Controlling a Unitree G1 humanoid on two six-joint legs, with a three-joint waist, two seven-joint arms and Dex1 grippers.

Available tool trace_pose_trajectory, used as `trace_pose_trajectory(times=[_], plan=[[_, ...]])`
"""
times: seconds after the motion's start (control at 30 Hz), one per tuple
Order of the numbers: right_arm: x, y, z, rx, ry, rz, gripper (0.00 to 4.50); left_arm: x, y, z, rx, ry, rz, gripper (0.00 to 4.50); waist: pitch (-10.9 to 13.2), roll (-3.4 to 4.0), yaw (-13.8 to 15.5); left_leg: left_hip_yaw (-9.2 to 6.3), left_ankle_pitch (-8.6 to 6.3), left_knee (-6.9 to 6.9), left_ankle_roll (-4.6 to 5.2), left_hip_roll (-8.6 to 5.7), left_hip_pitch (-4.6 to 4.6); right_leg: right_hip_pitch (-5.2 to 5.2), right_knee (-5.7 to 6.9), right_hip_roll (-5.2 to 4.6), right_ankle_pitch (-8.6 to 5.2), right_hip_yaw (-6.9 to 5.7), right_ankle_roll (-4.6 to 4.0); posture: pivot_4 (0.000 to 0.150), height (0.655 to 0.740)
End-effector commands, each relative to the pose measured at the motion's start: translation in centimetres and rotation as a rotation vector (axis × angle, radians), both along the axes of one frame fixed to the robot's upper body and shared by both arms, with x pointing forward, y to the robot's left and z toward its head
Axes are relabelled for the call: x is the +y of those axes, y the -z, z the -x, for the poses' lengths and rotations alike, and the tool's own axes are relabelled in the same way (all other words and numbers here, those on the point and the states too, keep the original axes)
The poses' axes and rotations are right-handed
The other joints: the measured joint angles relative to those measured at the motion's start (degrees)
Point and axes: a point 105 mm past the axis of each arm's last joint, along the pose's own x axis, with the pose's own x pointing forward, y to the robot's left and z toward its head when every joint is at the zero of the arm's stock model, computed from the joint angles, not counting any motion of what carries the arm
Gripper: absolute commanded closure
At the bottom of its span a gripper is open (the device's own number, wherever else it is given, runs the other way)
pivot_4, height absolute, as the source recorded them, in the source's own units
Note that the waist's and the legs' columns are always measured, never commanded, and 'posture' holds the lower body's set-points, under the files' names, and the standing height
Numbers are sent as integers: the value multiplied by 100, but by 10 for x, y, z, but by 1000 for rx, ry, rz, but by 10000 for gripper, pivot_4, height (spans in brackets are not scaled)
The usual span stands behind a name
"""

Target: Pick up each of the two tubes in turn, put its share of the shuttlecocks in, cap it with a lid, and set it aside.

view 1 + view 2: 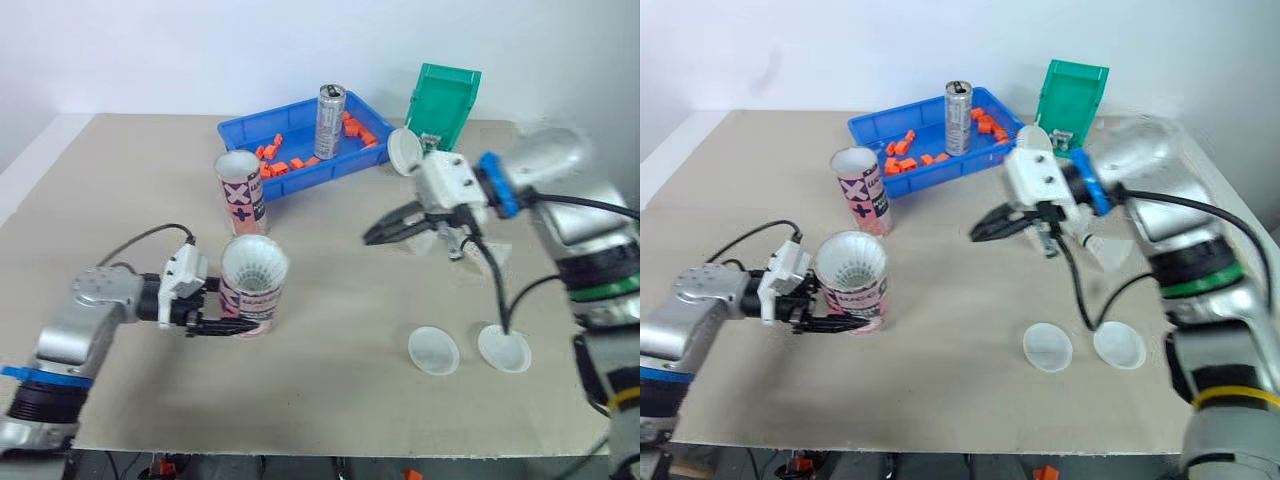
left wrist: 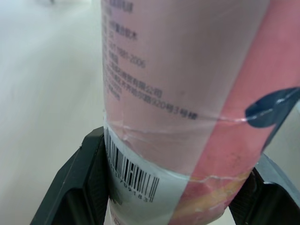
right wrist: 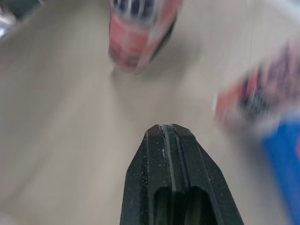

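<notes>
Left gripper [image 1: 236, 323] pinches the near tube [image 1: 254, 296] at its base; right gripper [image 1: 375, 235], pressed together, hovers well apart.

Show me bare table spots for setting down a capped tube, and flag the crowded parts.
Bare: the beige table left of the standing pink paper tube; the middle stretch between the held pink tube in the left gripper and the two white plastic lids. Crowded: the far edge around the blue plastic tray and green bin, and beneath the right gripper.

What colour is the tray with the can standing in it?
The tray is bright blue; the left eye view shows it best.
</notes>
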Motion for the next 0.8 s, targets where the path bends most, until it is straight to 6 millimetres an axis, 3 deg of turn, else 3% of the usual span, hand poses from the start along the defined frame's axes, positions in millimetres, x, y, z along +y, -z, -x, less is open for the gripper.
trace_pose_trajectory(times=[0.03,0.13,0.27,0.43,0.6,0.8], plan=[[-25,2,12,29,54,72,27959,-18,2,-4,-53,-16,82,17520,0,7,6,-1,0,0,0,1,4,1,2,3,0,0,-1,1500,7400],[-51,18,18,100,136,152,14198,-37,15,-7,-42,-18,132,17520,2,9,7,0,0,7,1,2,10,6,3,6,6,3,2,1500,7400],[-73,37,20,165,208,246,14198,-56,31,-15,-21,-37,172,17520,3,10,-23,20,0,22,1,0,13,7,2,4,20,23,15,1500,7400],[-88,61,18,211,253,337,14198,-66,46,-20,19,-60,188,17520,2,11,-17,45,1,44,-1,0,17,10,2,2,30,41,20,1500,7400],[-91,83,24,276,268,388,14198,-68,66,-14,54,-83,172,17520,-2,20,5,58,2,60,-1,-4,15,13,0,0,32,59,24,1500,7400],[-93,87,28,284,269,399,14198,-69,73,-1,63,-81,161,17520,-8,29,6,60,1,66,-2,-3,24,21,-1,0,31,62,24,1500,7400]])
